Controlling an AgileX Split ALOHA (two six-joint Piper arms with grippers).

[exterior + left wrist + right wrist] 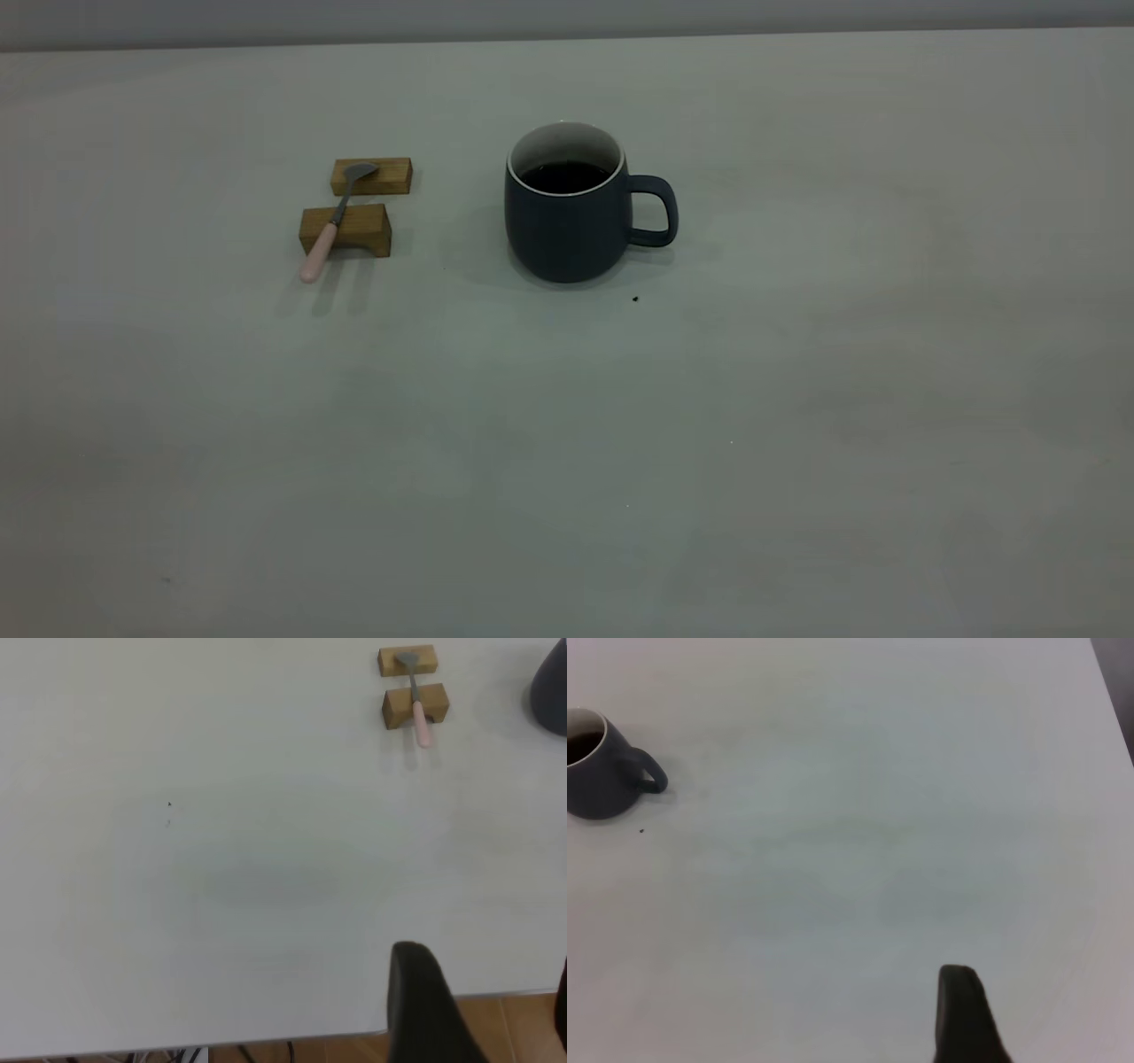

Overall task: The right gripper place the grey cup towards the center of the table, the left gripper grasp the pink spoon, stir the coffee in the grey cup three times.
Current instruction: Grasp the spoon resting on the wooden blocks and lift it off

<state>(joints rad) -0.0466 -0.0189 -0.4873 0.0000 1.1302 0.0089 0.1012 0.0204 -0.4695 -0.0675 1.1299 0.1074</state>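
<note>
Both grippers clear of grey cup [567, 208] — fingers open, exact spread unreadable.

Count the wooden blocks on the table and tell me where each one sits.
2. The far block lies left of the grey cup, under the pink spoon's bowl. The near block sits just in front of it, under the spoon's neck. Nothing appears hidden.

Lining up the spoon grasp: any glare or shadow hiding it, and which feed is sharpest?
Exterior view: no glare; the pink spoon on its wooden blocks casts only faint shadows and looks sharpest. Left wrist view: spoon small, soft-edged. Right wrist view: only the grey cup shows.
</note>
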